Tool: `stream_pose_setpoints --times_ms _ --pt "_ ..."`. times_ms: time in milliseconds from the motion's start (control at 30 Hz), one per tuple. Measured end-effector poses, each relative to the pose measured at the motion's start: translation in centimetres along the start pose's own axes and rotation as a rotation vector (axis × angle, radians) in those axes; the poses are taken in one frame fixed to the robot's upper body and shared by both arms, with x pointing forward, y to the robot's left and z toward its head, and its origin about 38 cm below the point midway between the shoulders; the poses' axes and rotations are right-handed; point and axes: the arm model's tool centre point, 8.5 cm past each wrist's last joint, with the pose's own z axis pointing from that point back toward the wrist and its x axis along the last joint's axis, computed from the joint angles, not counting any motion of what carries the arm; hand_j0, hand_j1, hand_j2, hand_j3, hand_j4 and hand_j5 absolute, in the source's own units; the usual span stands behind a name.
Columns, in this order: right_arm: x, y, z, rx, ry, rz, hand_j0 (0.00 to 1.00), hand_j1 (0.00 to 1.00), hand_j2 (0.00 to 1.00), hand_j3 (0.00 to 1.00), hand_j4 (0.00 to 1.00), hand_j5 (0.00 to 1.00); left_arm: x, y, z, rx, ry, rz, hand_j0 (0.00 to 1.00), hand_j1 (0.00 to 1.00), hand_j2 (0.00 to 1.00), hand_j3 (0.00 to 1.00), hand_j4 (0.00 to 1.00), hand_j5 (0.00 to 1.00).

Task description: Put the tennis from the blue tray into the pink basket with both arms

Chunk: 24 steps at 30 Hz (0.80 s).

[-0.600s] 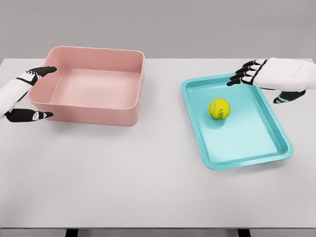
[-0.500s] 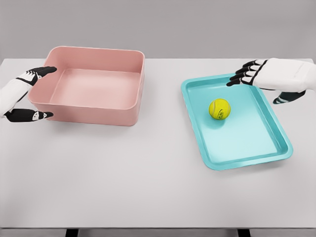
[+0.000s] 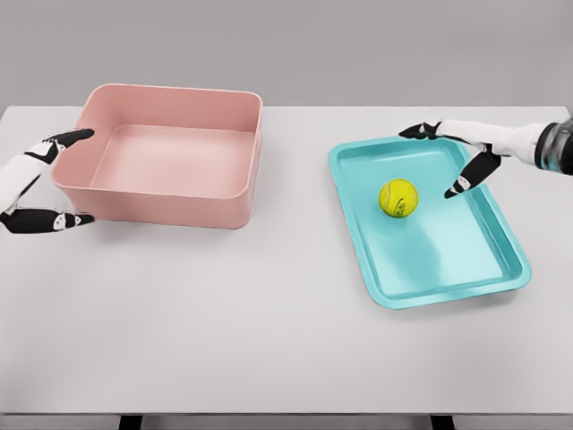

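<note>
A yellow tennis ball [image 3: 398,197] lies in the far half of the blue tray [image 3: 466,278] on the right of the table. My right hand [image 3: 440,159] hovers over the tray's far right part, fingers spread wide, just right of the ball and not touching it. The pink basket [image 3: 170,202] stands at the far left with nothing inside. My left hand [image 3: 55,179] is open at the basket's left wall, one finger near the far corner and one near the front corner.
The white table [image 3: 269,322] runs wide between basket and tray and toward the front edge. A grey wall lies behind the table.
The right hand has turned and lowered toward the ball, with its fingers now spread apart. The left hand has drawn back slightly to the left of the basket.
</note>
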Motion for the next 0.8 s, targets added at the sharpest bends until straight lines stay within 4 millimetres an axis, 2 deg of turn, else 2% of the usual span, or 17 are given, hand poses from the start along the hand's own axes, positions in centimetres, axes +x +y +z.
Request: stream_pose_setpoints --times_ms 133,267,533,667,800 --pt "-1.0 1.2 -1.1 0.033 0.022 -0.005 1.0 1.0 1.0 1.0 1.0 1.0 0.8 1.4 0.5 -0.021 -0.013 0.078 1.0 1.0 1.0 1.0 1.0 1.0" --pt "-1.1 1.8 -2.1 0.056 0.019 0.002 1.0 1.0 1.0 1.0 1.0 1.0 1.5 1.2 0.9 -0.084 -0.013 0.156 1.0 1.0 1.0 1.0 1.0 1.0" --pt "0.1 3.1 -3.9 0.1 -0.012 0.017 1.0 1.0 1.0 1.0 1.0 1.0 1.6 -3.4 2.0 -0.2 0.015 0.286 1.0 1.0 1.0 1.0 1.0 1.0" --pt "0.2 3.4 -4.2 0.109 -0.015 0.019 1.0 1.0 1.0 1.0 1.0 1.0 1.3 -4.4 2.6 -0.213 0.037 0.324 1.0 1.0 1.0 1.0 1.0 1.0" --pt "0.2 3.7 -4.3 0.118 -0.015 0.02 1.0 1.0 1.0 1.0 1.0 1.0 1.2 -4.7 2.8 -0.215 0.042 0.334 1.0 1.0 1.0 1.0 1.0 1.0"
